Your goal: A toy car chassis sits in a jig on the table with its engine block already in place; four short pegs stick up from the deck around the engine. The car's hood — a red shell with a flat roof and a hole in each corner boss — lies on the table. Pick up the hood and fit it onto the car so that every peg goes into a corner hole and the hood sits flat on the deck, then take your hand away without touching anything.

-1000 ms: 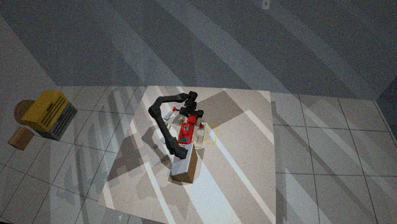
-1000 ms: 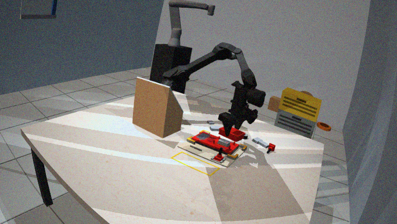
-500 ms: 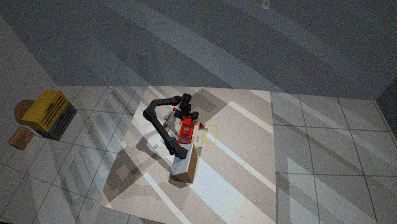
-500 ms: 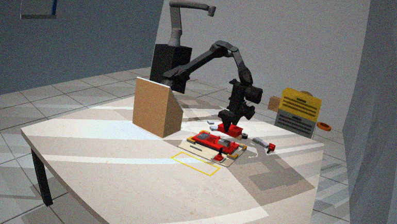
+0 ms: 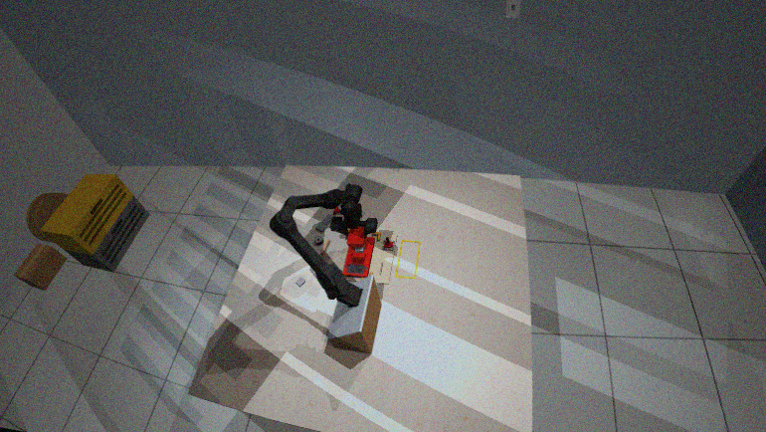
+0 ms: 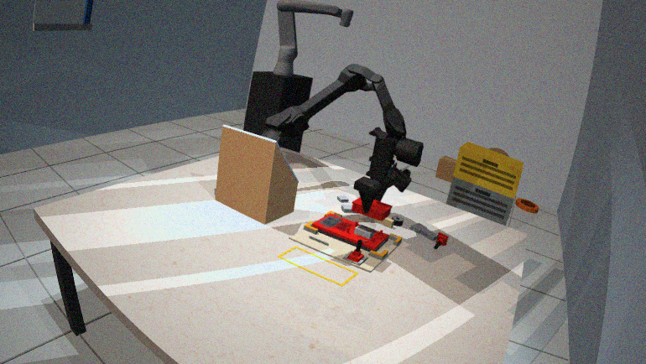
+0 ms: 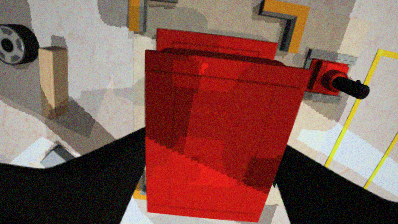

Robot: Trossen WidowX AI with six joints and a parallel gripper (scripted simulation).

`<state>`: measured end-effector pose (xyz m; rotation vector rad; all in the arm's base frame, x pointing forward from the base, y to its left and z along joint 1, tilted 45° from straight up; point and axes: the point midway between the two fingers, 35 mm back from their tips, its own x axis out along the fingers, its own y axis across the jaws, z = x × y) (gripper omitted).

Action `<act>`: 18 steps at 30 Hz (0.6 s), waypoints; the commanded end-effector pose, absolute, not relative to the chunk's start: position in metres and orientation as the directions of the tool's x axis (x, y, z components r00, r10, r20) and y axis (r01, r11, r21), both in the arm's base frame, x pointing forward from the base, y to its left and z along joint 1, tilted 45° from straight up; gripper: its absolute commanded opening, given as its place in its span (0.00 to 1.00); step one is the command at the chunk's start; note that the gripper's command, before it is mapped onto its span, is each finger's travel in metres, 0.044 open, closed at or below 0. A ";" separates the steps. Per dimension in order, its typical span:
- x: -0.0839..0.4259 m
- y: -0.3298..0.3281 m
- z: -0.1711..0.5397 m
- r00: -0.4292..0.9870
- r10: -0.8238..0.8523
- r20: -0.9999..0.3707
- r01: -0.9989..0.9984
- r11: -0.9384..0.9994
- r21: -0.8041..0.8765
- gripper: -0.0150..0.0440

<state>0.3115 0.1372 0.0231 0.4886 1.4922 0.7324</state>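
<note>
My gripper (image 5: 354, 227) (image 6: 374, 204) (image 7: 212, 140) is shut on the red hood (image 5: 356, 236) (image 6: 372, 210) (image 7: 220, 125), one finger on each side. The hood is held above the table, roof towards the wrist camera. The red chassis (image 5: 354, 269) (image 6: 344, 229) (image 7: 217, 39) sits in the jig (image 5: 381, 273) (image 6: 336, 248). The hood hangs over or beside the chassis's engine end; a gap shows in the exterior view. The grey engine block (image 5: 358, 249) (image 6: 364, 231) stands uncovered in that view. The pegs are too small or hidden to make out, as are the hood's corner holes.
A red-based black lever (image 5: 388, 244) (image 6: 356, 257) (image 7: 332, 77) stands on the jig's side, near a yellow outline (image 6: 309, 270). A wheel (image 6: 397, 221) (image 7: 9, 45) and tan block (image 6: 388, 221) (image 7: 54, 77) lie opposite. A brown wedge (image 5: 371, 322) (image 6: 246, 174) stands near the arm's base.
</note>
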 end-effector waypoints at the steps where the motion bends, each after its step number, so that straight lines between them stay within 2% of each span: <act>1: 0.310 0.144 0.017 -0.072 0.702 -0.708 -0.132 0.697 0.704 0.25; 8: 0.305 0.168 -0.007 -0.072 0.703 -0.707 -0.132 0.696 0.706 0.25; 18: 0.305 0.170 -0.010 -0.072 0.703 -0.707 -0.132 0.696 0.706 0.25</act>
